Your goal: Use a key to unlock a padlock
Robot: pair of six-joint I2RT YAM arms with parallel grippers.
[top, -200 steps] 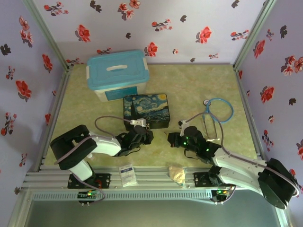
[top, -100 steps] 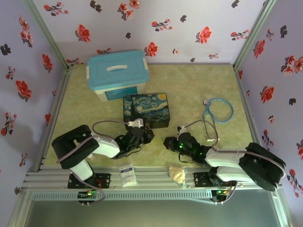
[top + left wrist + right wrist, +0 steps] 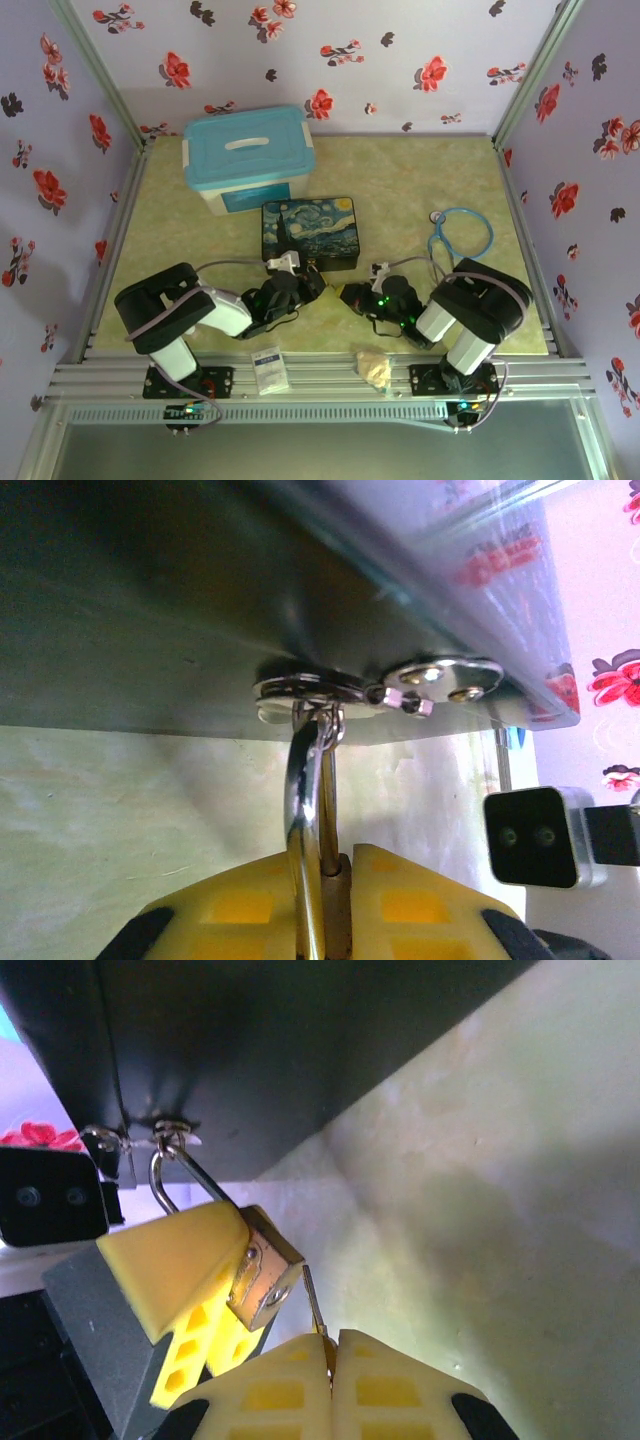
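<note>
While the right gripper [image 3: 333,1360], fingers closed, pinches the key [image 3: 314,1305], the key tip sits at the bottom-face corner of the padlock [image 3: 268,1272], whose body the left gripper [image 3: 335,875] clamps. Shackle [image 3: 303,800] hooks the hasp [image 3: 305,687] of the starry-night tin box [image 3: 308,233] just beyond.

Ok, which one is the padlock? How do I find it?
Find the starry-night painted box in the middle of the table. On its near side, the padlock is hooked through the latch, pinched in the left claw. It is the small brass block with a thin silvery loop, far tinier than the box.
</note>
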